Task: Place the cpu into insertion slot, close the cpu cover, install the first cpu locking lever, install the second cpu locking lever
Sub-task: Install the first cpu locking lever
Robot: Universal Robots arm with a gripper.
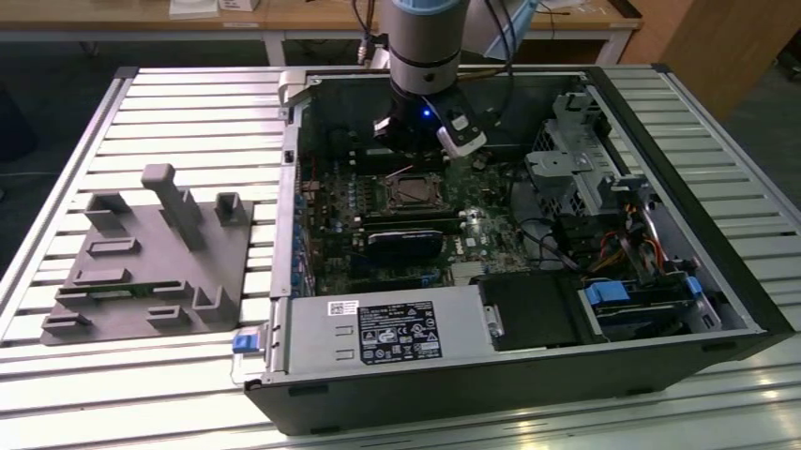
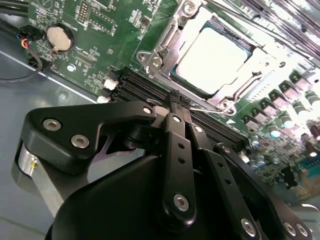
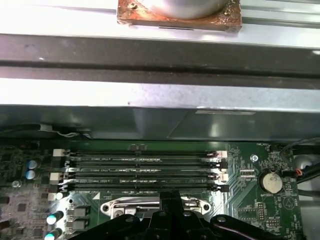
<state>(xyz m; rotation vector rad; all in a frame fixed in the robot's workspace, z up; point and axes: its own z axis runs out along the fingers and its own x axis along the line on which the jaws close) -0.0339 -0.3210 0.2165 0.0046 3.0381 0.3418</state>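
Observation:
The cpu (image 2: 215, 52), a flat square with a dull silver top, lies in the insertion slot (image 1: 411, 192) on the green motherboard. The cpu cover (image 2: 166, 36), a thin silver frame, lies flat around the chip. A thin metal locking lever (image 2: 206, 108) runs along the socket's near edge. My gripper (image 2: 178, 104) is shut, its black fingertips pressed together just beside that edge and the lever, with nothing visibly between them. In the first wrist view the gripper (image 3: 172, 196) tips sit over the socket's metal rim (image 3: 125, 206). In the exterior view the gripper (image 1: 423, 161) hangs over the board close to the socket.
Long black memory slots (image 3: 140, 170) lie beside the socket. A coin battery (image 2: 59, 39) sits on the board. The open computer case holds a black card (image 1: 407, 239), a power supply (image 1: 375, 328) and a drive cage (image 1: 576, 159). A grey fixture (image 1: 150, 253) lies at the exterior view's left.

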